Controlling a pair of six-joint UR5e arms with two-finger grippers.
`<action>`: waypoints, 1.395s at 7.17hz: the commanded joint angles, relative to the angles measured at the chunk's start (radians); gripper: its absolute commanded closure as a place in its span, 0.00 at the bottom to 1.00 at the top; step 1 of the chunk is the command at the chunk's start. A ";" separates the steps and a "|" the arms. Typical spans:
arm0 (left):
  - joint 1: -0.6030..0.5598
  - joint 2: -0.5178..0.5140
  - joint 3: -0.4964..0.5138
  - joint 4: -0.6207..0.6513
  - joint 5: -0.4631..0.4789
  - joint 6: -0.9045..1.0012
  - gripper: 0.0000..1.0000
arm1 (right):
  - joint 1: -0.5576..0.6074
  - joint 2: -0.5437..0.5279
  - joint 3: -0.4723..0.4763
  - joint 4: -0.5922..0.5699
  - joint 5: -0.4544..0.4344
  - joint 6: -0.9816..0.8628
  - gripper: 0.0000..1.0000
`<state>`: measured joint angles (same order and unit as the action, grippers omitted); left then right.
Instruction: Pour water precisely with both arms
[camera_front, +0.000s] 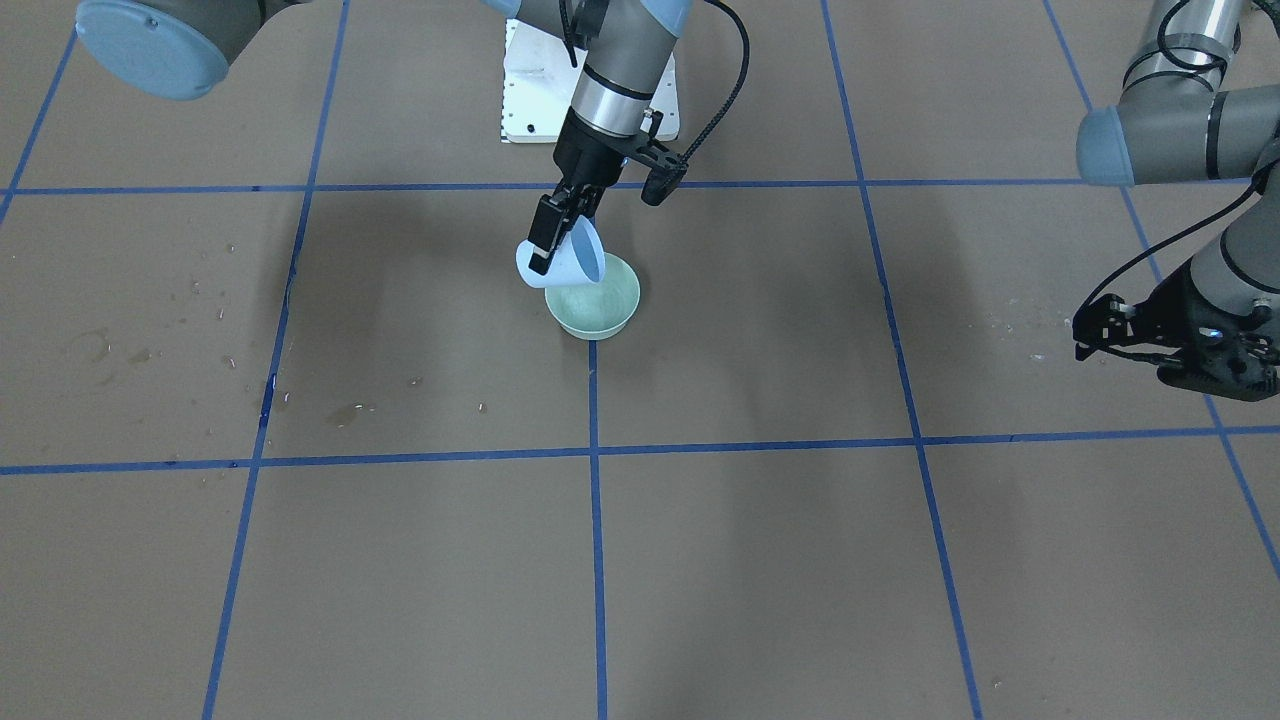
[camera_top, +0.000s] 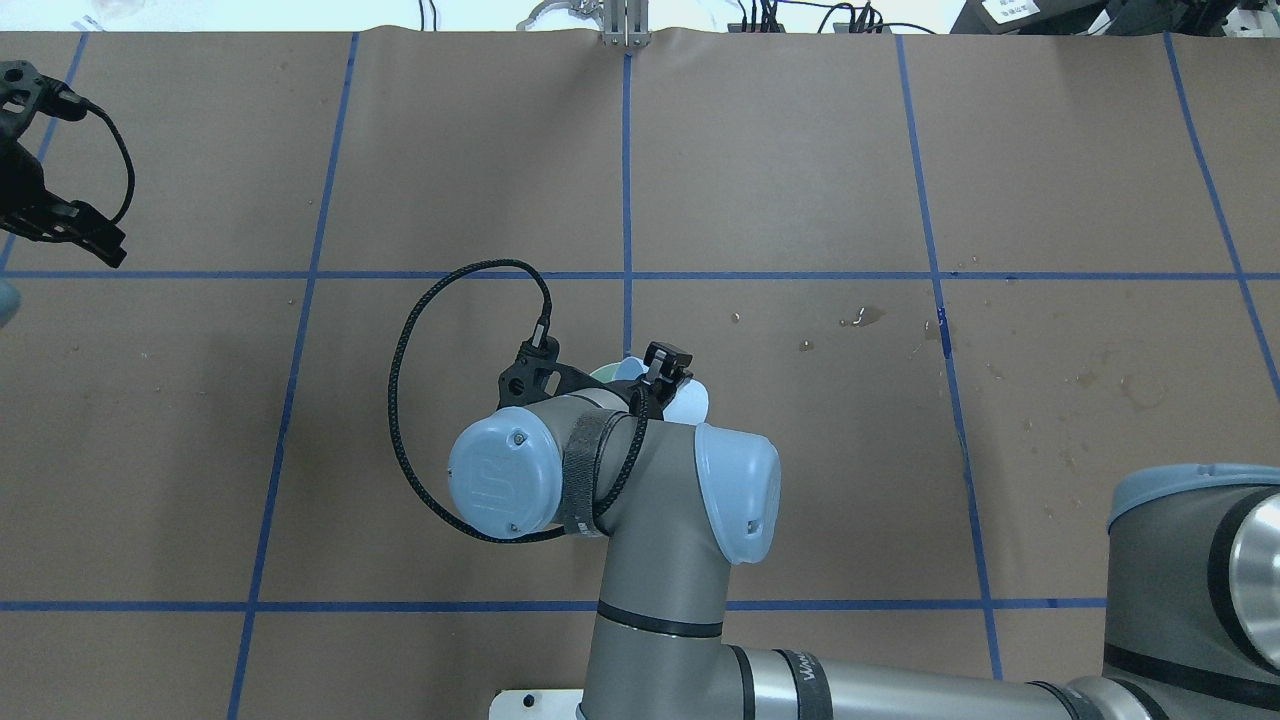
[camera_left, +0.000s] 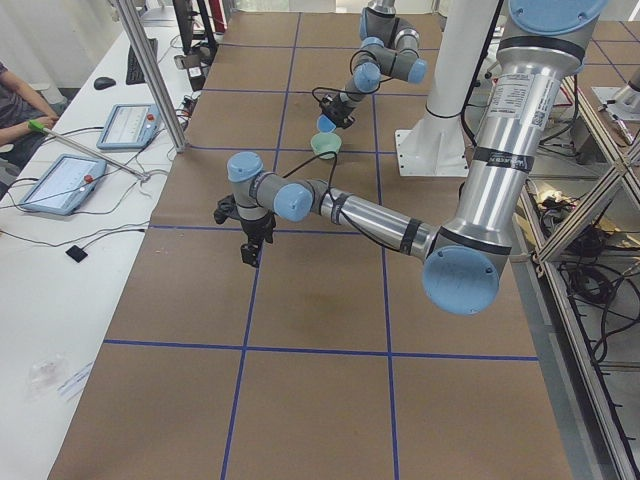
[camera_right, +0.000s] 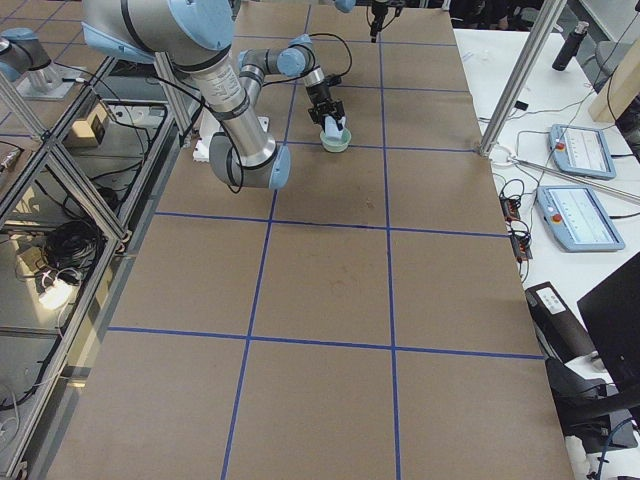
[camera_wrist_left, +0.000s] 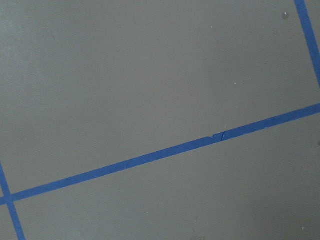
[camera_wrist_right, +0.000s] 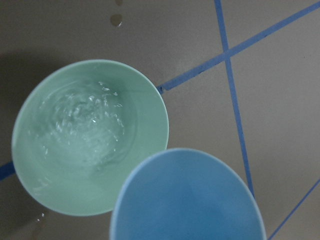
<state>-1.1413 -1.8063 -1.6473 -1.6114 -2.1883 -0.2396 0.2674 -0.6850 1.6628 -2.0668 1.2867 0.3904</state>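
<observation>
Your right hand (camera_front: 552, 245) is clamped on the wall of the blue cup (camera_front: 580, 258), which is tipped steeply with its mouth over the rim of the green bowl (camera_front: 612, 305). The water (camera_wrist_right: 85, 125) lies in that bowl, rippling and glinting. Your left hand (camera_front: 1090, 335) hovers above the tabletop (camera_front: 760, 560) well apart from the bowl; you cannot tell whether its fingers are apart or together.
</observation>
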 joint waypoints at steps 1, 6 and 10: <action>-0.002 -0.008 -0.015 0.002 0.001 -0.010 0.01 | 0.048 -0.078 0.125 0.071 0.118 0.074 1.00; -0.003 -0.005 -0.065 0.010 0.001 -0.018 0.01 | 0.168 -0.428 0.370 0.297 0.290 0.312 0.98; -0.003 -0.002 -0.100 0.011 0.002 -0.076 0.01 | 0.358 -0.829 0.351 0.810 0.422 0.346 0.97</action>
<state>-1.1443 -1.8088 -1.7410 -1.6002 -2.1865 -0.3017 0.5685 -1.3727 2.0283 -1.4607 1.6776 0.7357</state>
